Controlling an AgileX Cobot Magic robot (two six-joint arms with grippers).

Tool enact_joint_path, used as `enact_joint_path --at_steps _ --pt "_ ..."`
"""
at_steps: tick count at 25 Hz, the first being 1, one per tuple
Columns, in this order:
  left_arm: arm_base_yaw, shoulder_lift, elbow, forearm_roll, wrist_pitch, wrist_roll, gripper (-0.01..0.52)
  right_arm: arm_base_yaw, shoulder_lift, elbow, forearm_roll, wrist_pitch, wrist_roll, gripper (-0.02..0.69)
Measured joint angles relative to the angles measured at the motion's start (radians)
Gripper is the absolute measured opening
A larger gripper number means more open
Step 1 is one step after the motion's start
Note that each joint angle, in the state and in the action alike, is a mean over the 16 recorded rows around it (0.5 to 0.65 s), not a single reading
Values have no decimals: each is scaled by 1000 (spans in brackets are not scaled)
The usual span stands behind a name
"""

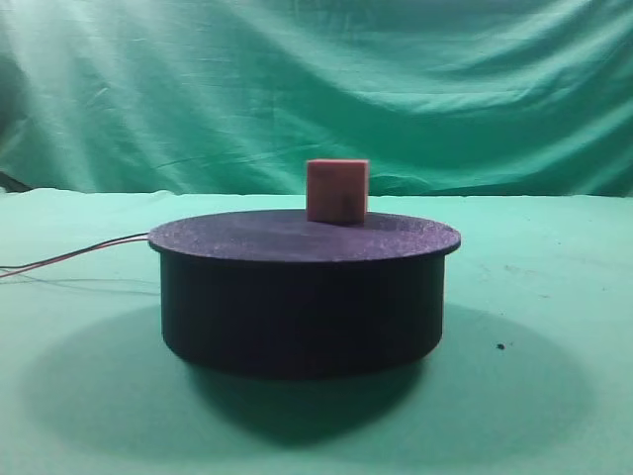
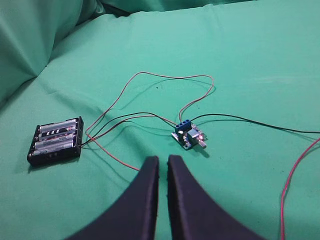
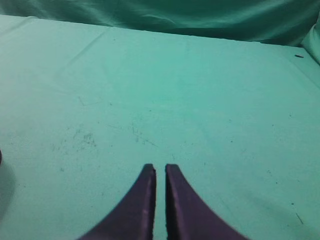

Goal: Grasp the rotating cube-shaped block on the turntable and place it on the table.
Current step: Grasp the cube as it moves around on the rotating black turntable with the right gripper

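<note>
High view: the cube [image 1: 337,191] sits on the turntable [image 1: 303,297], toward the back and a little right of centre, square faces with no long axis; the turntable stands on the desk [image 1: 554,297]; neither arm shows, so which is nearer cannot be told. Left wrist view: left jaws [image 2: 163,165] pressed nearly together, empty, over a battery pack [image 2: 56,140] and circuit board [image 2: 190,136]; no cube ahead. Right wrist view: right jaws [image 3: 160,172] nearly together, empty, facing bare cloth; the cube lies outside this view.
</note>
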Motion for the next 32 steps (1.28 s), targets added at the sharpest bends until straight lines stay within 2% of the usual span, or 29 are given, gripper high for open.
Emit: enact_joint_path --at_steps 12,22,25,28,32 --pt "0 0 0 0 0 0 0 0 0 1 10 -35 1 49" --pt "0 0 0 0 0 0 0 0 5 -19 208 -373 13 49" --pt "0 0 0 0 0 0 0 0 32 -62 278 -428 -14 49" --pt "0 0 0 0 0 0 0 0 93 -122 336 -412 -43 49" --pt "0 0 0 0 0 0 0 0 219 -207 366 -294 -87 49"
